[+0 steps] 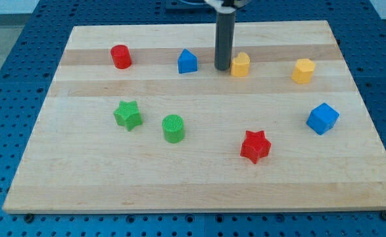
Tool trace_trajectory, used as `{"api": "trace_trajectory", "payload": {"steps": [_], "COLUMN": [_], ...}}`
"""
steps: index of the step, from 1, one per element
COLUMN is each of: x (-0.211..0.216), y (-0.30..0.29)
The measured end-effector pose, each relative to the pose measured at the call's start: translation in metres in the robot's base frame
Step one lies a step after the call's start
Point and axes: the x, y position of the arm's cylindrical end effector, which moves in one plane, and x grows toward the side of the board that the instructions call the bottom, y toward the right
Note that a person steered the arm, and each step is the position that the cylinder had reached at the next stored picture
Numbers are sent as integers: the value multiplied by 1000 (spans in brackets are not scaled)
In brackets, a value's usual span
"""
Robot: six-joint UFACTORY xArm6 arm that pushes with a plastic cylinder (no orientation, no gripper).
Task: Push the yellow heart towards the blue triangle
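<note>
wooden board | yellow heart touching my tip, view's right | blue triangle left | no pincer

Red star, green cylinder

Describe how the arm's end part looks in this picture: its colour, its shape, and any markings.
Only the end of the arm shows. It is a straight, smooth, dark grey rod, round like a cylinder, ending in my tip with a flat cut end. At the view's top, the rod enters a pale, whitish collar with a dark part above it. No cables, markings or jaws are visible.
</note>
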Motion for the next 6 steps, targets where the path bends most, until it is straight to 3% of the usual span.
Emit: {"api": "trace_trajectory", "payload": {"steps": [2, 3, 4, 6], "x": [-77, -79, -48, 33], "y": [28, 75, 89, 33]}}
